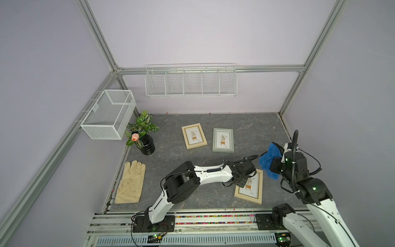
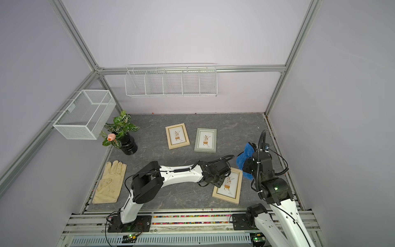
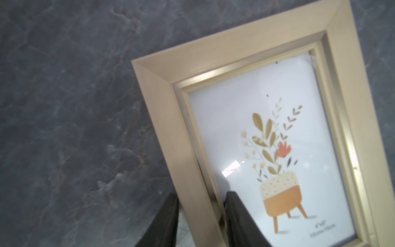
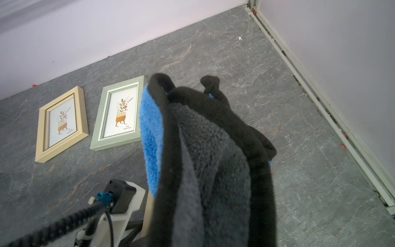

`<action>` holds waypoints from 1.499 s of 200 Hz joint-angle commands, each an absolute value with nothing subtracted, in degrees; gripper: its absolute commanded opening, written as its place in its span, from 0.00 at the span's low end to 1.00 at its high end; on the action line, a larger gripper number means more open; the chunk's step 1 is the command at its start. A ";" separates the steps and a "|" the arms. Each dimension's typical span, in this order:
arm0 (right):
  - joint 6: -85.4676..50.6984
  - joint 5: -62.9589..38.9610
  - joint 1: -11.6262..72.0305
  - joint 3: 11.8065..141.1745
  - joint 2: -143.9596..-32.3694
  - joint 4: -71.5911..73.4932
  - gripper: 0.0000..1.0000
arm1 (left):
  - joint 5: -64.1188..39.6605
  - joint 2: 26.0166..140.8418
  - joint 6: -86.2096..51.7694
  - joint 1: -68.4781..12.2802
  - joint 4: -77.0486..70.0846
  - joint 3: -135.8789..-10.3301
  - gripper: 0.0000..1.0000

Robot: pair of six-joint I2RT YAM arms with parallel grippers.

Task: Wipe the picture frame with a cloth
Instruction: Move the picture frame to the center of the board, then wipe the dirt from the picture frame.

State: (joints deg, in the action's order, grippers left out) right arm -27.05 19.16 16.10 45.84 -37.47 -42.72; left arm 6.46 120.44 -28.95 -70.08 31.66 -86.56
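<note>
The beige picture frame with a potted-plant print lies near the table's front right, seen in both top views. My left gripper is at its left long side. In the left wrist view that gripper has one finger against the outer edge of the frame and the other on the glass, closing on that side rail. The blue cloth hangs bunched from my right gripper, just right of the frame and above the table. In the right wrist view the cloth hides the fingers.
Another beige frame and a grey-green frame lie flat mid-table. A beige glove lies at the front left. A potted plant stands at the back left. Wire baskets hang on the walls.
</note>
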 commanded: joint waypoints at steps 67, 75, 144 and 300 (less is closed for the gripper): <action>-24.01 4.57 20.11 43.07 -53.96 -34.84 0.15 | 13.20 104.99 -36.13 -57.95 24.67 -59.56 0.29; -24.45 4.70 21.84 42.87 -55.58 -33.74 0.15 | 13.83 104.29 -37.01 -57.16 24.50 -58.67 0.28; -30.00 0.84 34.85 45.97 -68.42 -26.43 0.13 | 14.70 99.53 -42.25 -52.78 21.81 -52.85 0.26; -36.96 0.78 44.77 59.84 -99.46 -23.20 0.07 | 5.40 97.24 -45.77 -52.74 5.22 -39.85 0.19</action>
